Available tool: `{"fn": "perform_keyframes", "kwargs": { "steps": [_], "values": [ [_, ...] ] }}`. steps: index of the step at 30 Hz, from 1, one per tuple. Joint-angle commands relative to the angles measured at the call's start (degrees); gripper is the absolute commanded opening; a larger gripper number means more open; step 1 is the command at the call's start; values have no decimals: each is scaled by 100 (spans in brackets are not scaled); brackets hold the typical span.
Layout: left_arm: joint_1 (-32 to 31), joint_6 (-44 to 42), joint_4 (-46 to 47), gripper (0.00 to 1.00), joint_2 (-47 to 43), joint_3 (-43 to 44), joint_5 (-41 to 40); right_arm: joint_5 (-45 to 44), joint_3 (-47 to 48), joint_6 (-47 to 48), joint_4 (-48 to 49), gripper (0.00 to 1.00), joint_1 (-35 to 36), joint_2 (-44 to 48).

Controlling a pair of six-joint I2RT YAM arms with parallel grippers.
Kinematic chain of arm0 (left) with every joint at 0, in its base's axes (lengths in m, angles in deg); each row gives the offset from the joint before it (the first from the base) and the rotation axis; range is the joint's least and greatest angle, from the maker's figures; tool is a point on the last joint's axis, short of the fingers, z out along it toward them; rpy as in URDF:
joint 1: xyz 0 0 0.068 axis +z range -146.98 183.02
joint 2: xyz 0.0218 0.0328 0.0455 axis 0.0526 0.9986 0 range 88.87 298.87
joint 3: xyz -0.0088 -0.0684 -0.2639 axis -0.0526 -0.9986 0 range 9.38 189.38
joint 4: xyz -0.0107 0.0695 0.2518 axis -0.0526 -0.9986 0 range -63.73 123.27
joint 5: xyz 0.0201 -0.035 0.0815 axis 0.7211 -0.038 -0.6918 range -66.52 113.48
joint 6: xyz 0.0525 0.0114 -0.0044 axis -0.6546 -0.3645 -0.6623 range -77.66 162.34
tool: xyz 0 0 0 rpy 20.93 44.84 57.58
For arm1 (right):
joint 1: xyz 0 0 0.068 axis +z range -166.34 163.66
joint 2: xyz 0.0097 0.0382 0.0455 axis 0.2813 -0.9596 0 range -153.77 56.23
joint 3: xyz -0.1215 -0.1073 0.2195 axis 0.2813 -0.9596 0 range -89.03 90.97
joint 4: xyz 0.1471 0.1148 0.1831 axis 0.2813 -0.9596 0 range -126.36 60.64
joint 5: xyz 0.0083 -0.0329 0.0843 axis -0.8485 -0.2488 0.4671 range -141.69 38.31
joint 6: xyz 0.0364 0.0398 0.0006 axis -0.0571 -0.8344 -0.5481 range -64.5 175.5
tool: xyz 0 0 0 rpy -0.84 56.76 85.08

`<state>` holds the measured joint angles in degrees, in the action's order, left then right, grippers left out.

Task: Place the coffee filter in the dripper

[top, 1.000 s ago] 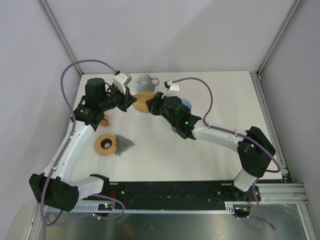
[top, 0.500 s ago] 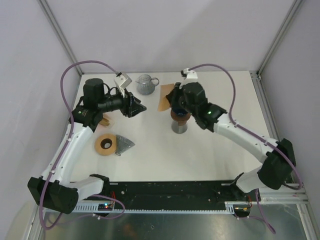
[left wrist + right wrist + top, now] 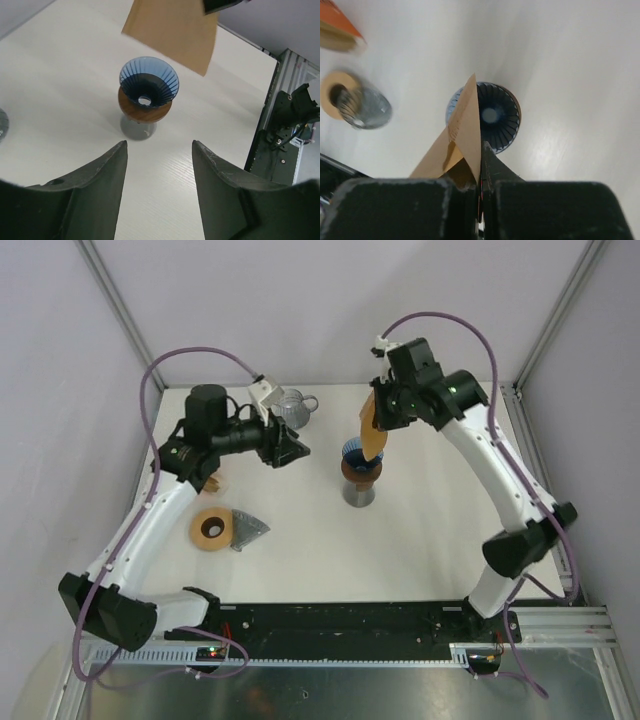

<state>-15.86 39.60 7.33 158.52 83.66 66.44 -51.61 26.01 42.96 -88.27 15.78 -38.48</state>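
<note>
Overhead view, with both wrist views. At far left, near the left arm, a tan ring (image 3: 210,528) lies flat on the table (image 3: 440,540). A grey fan-shaped piece (image 3: 250,528) lies touching the ring's right side. Behind them, near the back edge, stands a small glass jug (image 3: 293,406). The left gripper (image 3: 287,449) hovers just in front of the jug, its fingers (image 3: 100,190) spread apart and holding nothing. It points toward the middle of the table, and the cup below sits centred in its wrist view. At centre stands the dripper (image 3: 358,453), a ribbed blue cup in a brown collar on a grey stand (image 3: 359,492). The cup is upright and nothing lies inside it. The filter (image 3: 372,430), a flat folded piece of brown paper, hangs in the air above the cup's far right rim. In the left wrist view it appears clear of the cup. The right gripper (image 3: 480,167) is clamped on the filter's upper edge. The paper's free point aims down toward the cup.
</note>
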Motion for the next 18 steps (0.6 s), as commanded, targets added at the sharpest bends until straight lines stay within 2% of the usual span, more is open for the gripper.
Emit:
{"fn": "perform_keyframes", "kwargs": {
  "steps": [1,9,18],
  "values": [
    [-464,103,53,60,183,384,-382,204,782,587,-2134,0,-104,-791],
    [-1159,89,196,60,771,801,-868,534,963,662,-2197,0,-253,-1296],
    [-1425,602,451,66,1697,1459,-1201,728,1050,653,-2171,0,-341,-1634]
  ]
}}
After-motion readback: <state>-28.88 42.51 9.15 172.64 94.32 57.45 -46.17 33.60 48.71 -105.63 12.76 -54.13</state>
